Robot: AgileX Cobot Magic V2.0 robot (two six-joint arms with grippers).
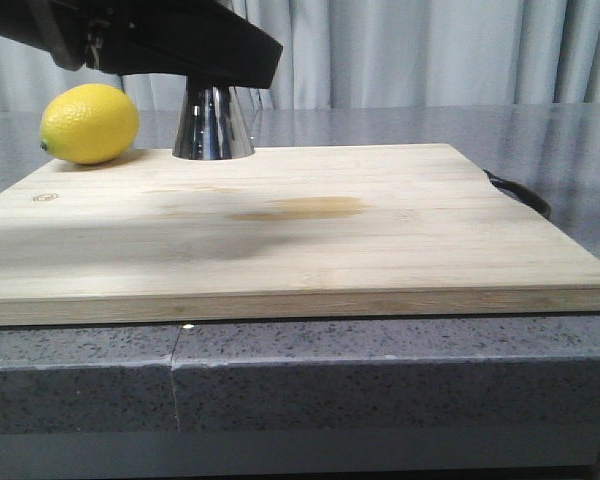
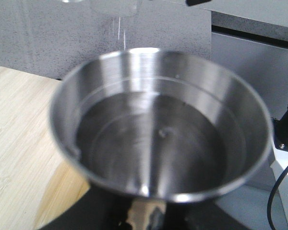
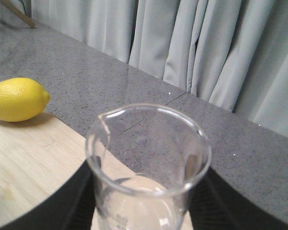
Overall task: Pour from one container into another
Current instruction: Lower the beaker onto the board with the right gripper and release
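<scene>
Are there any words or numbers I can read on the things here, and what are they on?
None can be read.
Glass beaker: faint printed marks low on its side, too blurred to read.
Cutting board: a tiny round mark near its left corner, too small to read.
Steel jigger: rings inside the cup, no numbers visible.
Lemon: no label.
</scene>
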